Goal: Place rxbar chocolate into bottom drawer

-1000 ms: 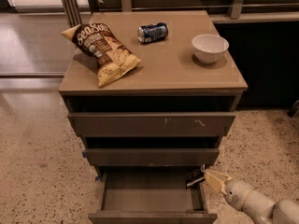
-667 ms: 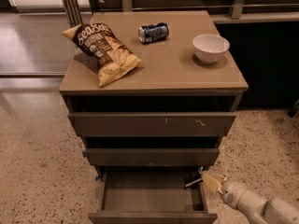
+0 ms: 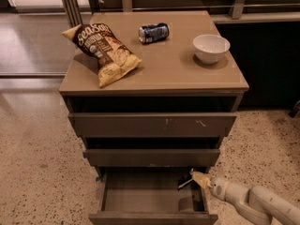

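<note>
The bottom drawer (image 3: 140,198) of the grey-brown cabinet is pulled open, and its floor looks bare. My gripper (image 3: 194,178) reaches in from the lower right, at the drawer's right rear corner just under the middle drawer. It is shut on the rxbar chocolate (image 3: 184,181), a small dark flat bar that sticks out left of the fingertips, above the drawer's right side. The arm (image 3: 253,201) runs off to the lower right.
On the cabinet top (image 3: 178,74) lie a tan-and-brown chip bag (image 3: 103,53), a blue soda can (image 3: 153,32) on its side and a white bowl (image 3: 211,48). The top drawer (image 3: 152,124) and middle drawer (image 3: 152,157) are shut. Speckled floor surrounds the cabinet.
My gripper has moved a little to the left with the bar, from beside the drawer's right wall to over its right rear corner.
</note>
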Action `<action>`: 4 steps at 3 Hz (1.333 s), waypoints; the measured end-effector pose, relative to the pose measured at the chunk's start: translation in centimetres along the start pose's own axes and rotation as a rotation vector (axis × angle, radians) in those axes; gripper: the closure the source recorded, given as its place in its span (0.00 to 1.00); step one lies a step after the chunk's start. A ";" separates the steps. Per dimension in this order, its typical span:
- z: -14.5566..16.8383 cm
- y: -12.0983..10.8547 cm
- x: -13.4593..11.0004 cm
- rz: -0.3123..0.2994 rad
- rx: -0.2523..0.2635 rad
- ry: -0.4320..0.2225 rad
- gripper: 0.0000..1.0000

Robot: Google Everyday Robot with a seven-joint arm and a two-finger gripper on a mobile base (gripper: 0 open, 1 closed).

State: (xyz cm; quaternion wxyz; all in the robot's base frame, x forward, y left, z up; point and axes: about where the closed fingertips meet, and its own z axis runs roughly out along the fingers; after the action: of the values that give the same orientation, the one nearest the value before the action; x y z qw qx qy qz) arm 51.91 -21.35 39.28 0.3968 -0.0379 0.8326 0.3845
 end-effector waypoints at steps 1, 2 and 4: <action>2.3 -1.3 1.4 0.030 0.005 0.051 1.00; 3.5 -2.1 2.1 0.047 0.017 0.073 1.00; 6.0 -4.5 3.4 0.106 0.082 0.208 1.00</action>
State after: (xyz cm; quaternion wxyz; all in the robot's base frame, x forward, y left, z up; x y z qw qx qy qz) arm 54.97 -19.65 31.87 0.2885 -0.0172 0.8853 0.3644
